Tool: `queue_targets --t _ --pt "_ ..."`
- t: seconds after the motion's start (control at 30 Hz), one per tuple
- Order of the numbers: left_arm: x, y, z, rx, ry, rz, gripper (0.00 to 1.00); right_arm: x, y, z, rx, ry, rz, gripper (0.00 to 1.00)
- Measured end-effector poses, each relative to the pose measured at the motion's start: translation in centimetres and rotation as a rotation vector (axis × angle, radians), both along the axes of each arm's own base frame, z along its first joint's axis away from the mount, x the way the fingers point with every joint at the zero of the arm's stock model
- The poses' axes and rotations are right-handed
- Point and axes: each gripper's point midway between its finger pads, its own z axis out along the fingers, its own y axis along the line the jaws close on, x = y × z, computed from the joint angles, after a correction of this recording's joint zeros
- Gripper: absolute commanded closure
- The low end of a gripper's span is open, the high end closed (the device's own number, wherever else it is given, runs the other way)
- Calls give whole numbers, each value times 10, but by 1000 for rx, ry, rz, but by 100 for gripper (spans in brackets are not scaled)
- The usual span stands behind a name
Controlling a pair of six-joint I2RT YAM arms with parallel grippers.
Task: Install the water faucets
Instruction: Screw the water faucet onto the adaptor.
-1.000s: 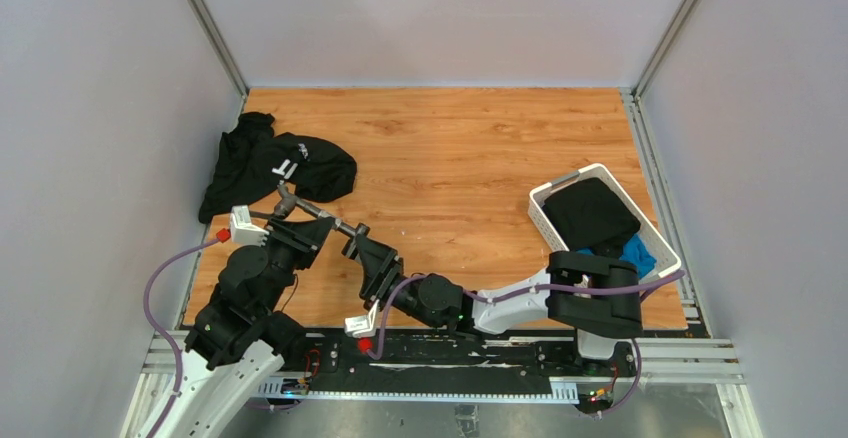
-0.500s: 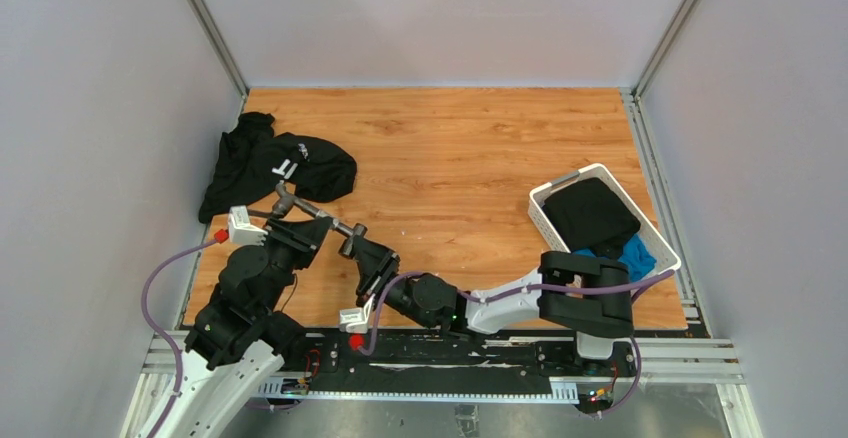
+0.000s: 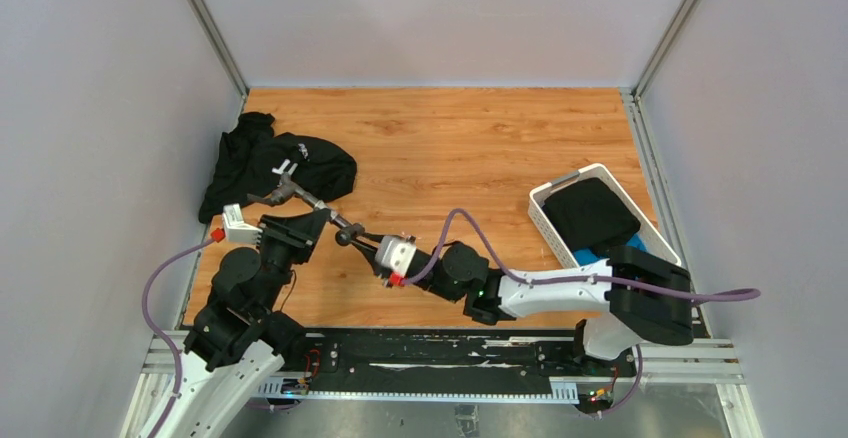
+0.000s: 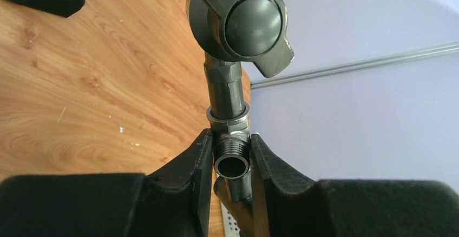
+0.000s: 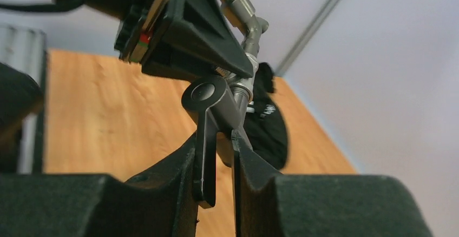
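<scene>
Left hand (image 4: 230, 140) clamps the threaded pipe stub (image 4: 231, 150) of a dark-grey metal faucet (image 4: 254, 26); right hand (image 5: 215, 153) pinches its thin lever handle (image 5: 205, 139). Misaligned twisting could cross-thread the joint.

Near the table's (image 3: 450, 148) front left we find the water faucets (image 3: 290, 193) spanning from the left gripper (image 3: 318, 216) rightward to the right gripper (image 3: 358, 240), the cloth garment (image 3: 262, 163) just behind, the basket (image 3: 560, 190) far right.
</scene>
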Motion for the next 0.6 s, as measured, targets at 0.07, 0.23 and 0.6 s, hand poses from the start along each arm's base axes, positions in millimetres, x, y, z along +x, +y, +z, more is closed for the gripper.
queue_targets --t 0.07,0.23,0.6 --pt "0 0 3 -7 -10 1 100 2 -1 6 73 144 67 80" --pt "2 3 5 -10 -18 18 100 10 -4 7 184 474 224 78" --pt "4 6 5 -4 -20 37 100 27 3 8 268 1110 451 28"
